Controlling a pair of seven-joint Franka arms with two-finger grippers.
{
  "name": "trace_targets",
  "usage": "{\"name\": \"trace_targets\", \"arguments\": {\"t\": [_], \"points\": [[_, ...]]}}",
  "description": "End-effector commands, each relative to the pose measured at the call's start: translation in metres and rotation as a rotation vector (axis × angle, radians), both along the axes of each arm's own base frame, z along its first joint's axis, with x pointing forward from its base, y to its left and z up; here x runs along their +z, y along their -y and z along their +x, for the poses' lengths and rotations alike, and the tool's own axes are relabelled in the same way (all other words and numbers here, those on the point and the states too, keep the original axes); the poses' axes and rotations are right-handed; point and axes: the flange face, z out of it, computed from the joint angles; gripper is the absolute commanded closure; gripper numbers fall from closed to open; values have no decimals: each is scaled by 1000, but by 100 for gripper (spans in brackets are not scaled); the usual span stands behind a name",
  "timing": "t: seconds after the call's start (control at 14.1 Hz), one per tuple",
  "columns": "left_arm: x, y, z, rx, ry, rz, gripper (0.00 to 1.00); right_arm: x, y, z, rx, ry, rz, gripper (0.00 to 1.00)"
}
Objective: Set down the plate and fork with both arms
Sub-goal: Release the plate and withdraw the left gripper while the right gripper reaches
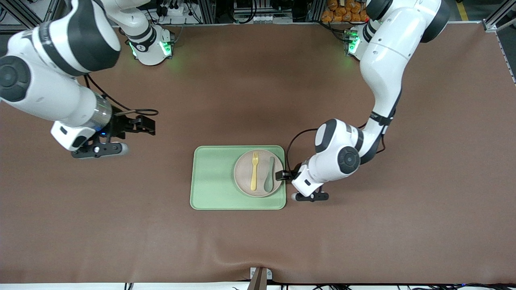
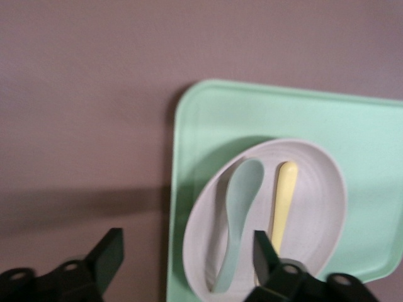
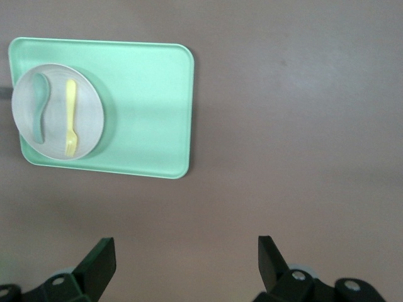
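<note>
The pale speckled plate (image 1: 244,173) lies on the green tray (image 1: 213,177), at the tray's end toward the left arm. The pale-yellow fork (image 1: 254,171) lies on the plate beside a grey-green spoon (image 1: 269,175). My left gripper (image 1: 284,176) is open and low at the plate's rim, on the side toward the left arm's end. In the left wrist view its jaws (image 2: 186,258) straddle the tray's edge and the rim of the plate (image 2: 315,207), with the fork (image 2: 283,201) just past one finger. My right gripper (image 1: 148,125) is open and empty over bare table toward the right arm's end.
The table is covered by a brown cloth (image 1: 363,225). In the right wrist view the tray (image 3: 151,113) with the plate (image 3: 88,113), the fork (image 3: 70,119) and the spoon (image 3: 40,107) lies well away from the right gripper (image 3: 186,258).
</note>
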Motion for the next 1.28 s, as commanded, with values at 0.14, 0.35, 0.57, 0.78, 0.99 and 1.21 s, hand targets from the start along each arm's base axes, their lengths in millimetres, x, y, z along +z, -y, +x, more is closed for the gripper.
{"name": "trace_targets", "arguments": {"t": [0.14, 0.35, 0.57, 0.78, 0.99, 1.21], "points": [[112, -69, 4, -29, 41, 184, 0, -28, -70, 27, -6, 49, 24, 0], [152, -129, 7, -20, 21, 299, 0, -63, -131, 27, -48, 92, 36, 0], [195, -176, 5, 25, 31, 344, 0, -107, -180, 32, -74, 114, 43, 0], [239, -224, -8, 75, -6, 358, 0, -148, -223, 37, -32, 116, 37, 0], [273, -236, -29, 10, -18, 367, 0, -181, -240, 38, -33, 127, 40, 2], [298, -267, -37, 32, 0, 379, 0, -221, -264, 30, -59, 141, 35, 5]]}}
